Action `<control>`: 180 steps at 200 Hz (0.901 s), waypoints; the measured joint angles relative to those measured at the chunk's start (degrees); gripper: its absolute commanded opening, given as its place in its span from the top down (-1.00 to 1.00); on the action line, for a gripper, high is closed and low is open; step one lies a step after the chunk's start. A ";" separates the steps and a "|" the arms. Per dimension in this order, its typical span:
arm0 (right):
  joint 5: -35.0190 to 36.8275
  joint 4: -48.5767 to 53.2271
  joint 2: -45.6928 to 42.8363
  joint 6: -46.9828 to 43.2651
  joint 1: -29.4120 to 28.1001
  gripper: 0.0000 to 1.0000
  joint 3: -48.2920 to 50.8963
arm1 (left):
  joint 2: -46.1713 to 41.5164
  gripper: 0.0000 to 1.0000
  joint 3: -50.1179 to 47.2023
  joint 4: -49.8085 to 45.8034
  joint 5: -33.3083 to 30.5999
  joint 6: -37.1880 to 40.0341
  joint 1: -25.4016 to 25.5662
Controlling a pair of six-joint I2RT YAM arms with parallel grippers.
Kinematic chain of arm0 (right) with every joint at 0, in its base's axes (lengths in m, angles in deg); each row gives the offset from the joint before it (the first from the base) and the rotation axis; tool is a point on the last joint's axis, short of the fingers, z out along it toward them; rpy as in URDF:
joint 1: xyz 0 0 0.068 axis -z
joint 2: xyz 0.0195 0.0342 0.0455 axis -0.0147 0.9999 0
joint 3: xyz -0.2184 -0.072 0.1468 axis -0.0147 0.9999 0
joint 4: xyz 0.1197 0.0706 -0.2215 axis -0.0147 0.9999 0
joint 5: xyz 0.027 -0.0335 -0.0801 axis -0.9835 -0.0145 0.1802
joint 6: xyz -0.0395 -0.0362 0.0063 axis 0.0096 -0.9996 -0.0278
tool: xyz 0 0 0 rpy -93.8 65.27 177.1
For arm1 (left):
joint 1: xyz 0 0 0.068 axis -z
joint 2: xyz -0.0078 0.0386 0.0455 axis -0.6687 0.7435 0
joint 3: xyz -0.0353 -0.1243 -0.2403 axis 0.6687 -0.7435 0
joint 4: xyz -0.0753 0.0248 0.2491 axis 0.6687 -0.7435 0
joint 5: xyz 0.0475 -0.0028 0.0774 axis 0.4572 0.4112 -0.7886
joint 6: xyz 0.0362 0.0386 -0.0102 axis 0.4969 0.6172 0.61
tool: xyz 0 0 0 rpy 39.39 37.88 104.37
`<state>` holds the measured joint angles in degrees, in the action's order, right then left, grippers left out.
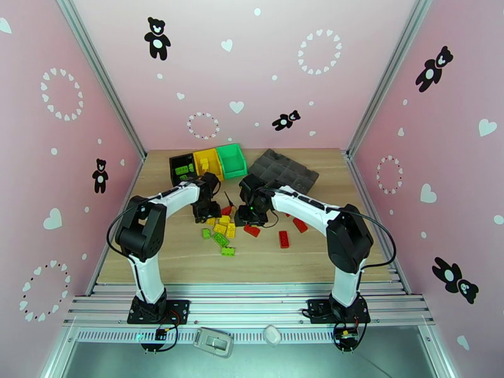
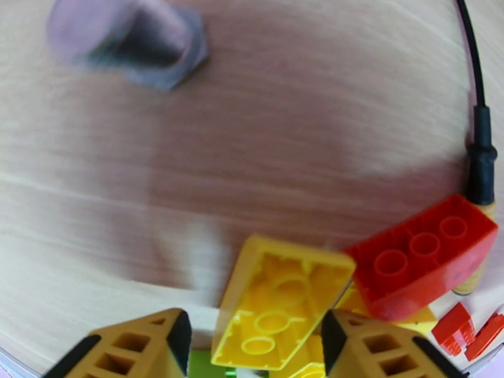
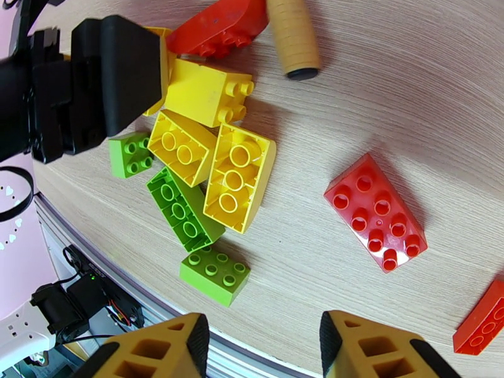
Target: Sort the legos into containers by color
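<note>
Left gripper (image 2: 255, 340) is low over the pile, its fingers partly open either side of an upturned yellow lego (image 2: 277, 303): pinched or merely bracketed, I cannot tell. A red lego (image 2: 421, 259) lies just beside it, against the screwdriver (image 2: 482, 146). Right gripper (image 3: 261, 341) hangs over the table (image 3: 409, 108), fingers apart, nothing between them, a red eight-stud lego (image 3: 376, 212) nearby. The loose legos (image 1: 222, 233) sit mid-table, well short of the containers (image 1: 233, 170) at the far edge

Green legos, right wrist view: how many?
3: small green lego left of the yellow pile; long green lego partly covered by it; third green lego alone, lower in frame. More may be hidden underneath.
</note>
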<state>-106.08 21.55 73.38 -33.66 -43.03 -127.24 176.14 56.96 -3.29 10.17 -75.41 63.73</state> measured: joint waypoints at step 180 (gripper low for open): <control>-13.03 -8.52 9.60 2.67 3.74 -0.03 -11.17 | -7.15 0.41 4.90 1.66 12.31 -3.58 -8.87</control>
<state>-119.10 13.02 82.98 -30.99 -39.30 -138.41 168.99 61.86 -1.62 22.47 -78.99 54.85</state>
